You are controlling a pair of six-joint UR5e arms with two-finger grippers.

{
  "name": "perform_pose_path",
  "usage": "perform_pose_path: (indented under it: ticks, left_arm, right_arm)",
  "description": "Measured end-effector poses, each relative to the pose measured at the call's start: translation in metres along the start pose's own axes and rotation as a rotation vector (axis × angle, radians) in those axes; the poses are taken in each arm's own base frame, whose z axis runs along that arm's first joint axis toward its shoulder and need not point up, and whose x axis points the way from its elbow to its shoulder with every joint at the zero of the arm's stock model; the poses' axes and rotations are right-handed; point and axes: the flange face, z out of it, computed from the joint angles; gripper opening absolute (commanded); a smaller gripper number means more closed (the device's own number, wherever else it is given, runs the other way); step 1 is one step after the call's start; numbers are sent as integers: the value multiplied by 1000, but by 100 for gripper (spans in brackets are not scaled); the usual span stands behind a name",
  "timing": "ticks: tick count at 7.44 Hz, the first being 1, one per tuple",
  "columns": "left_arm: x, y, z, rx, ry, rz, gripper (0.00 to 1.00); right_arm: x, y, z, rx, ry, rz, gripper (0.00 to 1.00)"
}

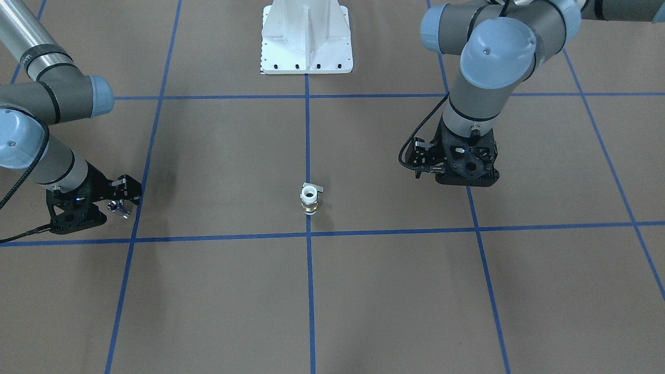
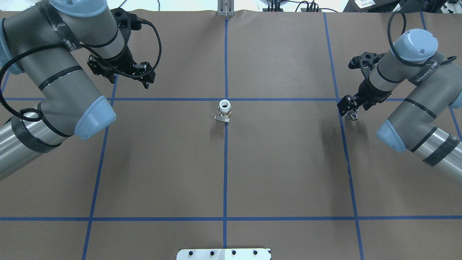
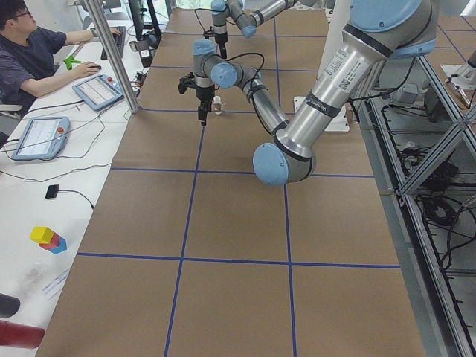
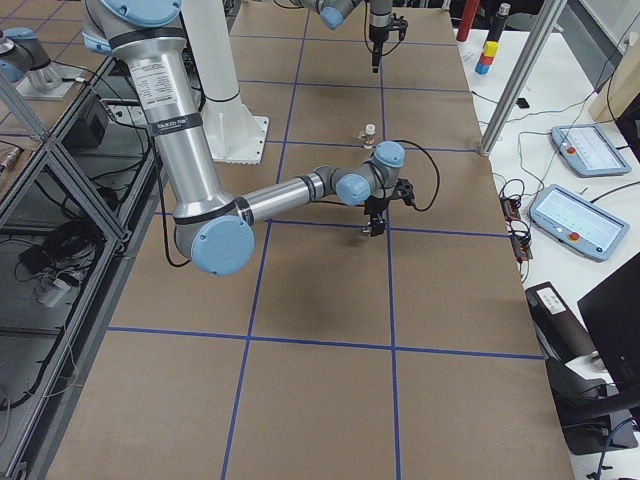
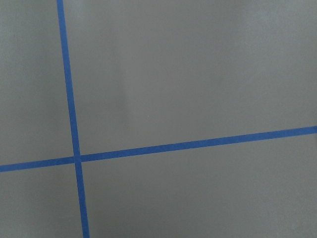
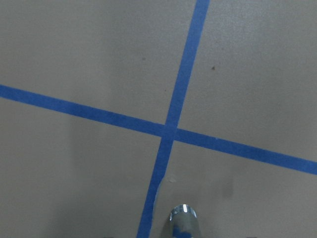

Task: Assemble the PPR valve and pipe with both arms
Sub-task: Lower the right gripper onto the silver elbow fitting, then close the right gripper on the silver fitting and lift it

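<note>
valve (image 2: 224, 110): white ring ends, brass middle, grey side lever; upright on the centre tape line (image 2: 226, 54), well apart from both grippers.
pipe (image 1: 120, 209): small, shiny silver; between the open fingers of the right gripper (image 2: 351, 112), not clamped yet.
wrist views: the right shows only the pipe tip near a tape crossing; the left shows only table (image 5: 198, 74).
left gripper (image 2: 145, 78): pointing down, open and empty.
</note>
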Motion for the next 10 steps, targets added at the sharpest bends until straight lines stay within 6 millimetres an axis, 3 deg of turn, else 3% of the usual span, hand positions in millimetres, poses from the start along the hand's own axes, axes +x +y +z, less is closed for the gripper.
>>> perform_pose_path:
  ticks: [6, 10]
  left_arm:
    - [0, 0, 0, -1, 0, 0, 100]
    - [-1, 0, 2, -4, -2, -3, 100]
  right_arm:
    - [1, 2, 2, -10, 1, 5, 60]
    - [1, 1, 4, -12, 3, 4, 57]
